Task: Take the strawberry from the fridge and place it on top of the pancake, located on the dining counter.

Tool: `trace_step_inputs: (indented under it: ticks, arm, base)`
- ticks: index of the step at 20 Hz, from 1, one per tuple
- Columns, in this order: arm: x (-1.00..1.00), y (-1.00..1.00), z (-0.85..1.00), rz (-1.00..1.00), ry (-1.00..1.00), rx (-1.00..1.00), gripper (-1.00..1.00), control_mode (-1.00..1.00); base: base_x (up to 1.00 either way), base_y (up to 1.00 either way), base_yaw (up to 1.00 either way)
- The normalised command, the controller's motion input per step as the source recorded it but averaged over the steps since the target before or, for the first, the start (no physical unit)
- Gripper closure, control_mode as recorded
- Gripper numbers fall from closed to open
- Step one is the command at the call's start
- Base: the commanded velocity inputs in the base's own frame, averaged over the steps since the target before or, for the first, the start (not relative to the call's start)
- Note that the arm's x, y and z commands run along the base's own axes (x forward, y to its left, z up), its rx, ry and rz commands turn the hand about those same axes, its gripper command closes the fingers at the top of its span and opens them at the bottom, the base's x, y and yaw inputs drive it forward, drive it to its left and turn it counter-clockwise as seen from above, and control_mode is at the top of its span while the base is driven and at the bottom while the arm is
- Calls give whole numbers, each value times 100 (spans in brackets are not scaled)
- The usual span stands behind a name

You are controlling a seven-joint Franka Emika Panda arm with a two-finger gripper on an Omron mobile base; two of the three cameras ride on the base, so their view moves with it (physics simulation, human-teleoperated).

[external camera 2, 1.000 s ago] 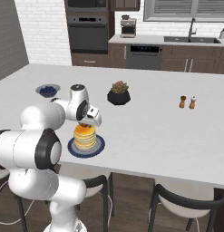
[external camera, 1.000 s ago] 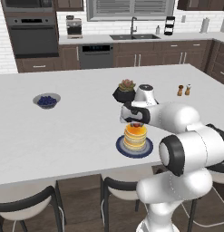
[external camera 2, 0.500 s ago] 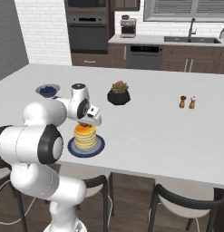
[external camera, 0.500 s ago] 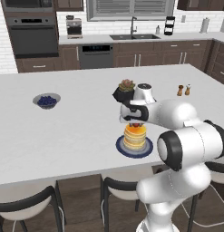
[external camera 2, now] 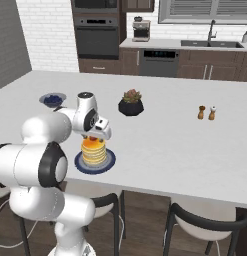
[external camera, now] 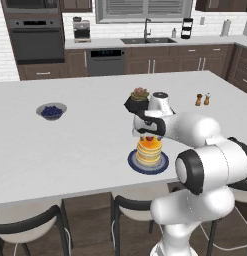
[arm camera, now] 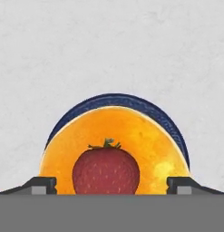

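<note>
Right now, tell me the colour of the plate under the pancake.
Dark blue. The plate shows best in the hand view, as a rim around the pancake.

Glossy white, rounded arm segments [external camera: 210, 150] swell like stacked bulbs, joined by dark ring joints [external camera: 189, 172]; the hand [external camera: 149, 134] is white with small dark fingertips [arm camera: 41, 185].

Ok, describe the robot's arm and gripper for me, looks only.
The arm is made of glossy white, rounded segments joined by dark, near-black rings at the joints, with a short white cylinder capped in dark at the wrist. The gripper has a white body with dark parts. In the hand view its two fingertips are small dark blocks with grey pads. No cables or markings are visible.
</note>
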Motion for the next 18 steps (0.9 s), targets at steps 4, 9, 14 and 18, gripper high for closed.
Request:
trace_step_inputs:
  ticks: [4,9,14,18]
  arm:
    - [-11,0,39,0,-4,-5,-100,-100]
    - [-49,3,64,0,-1,-8,-100,-100]
    - [-84,22,78,0,-2,-3,-100,-100]
    - [-93,53,34,0,3,0,-100,-100]
  base:
    - [0,0,0]
    - [0,0,0]
    - [0,0,0]
    - [0,0,0]
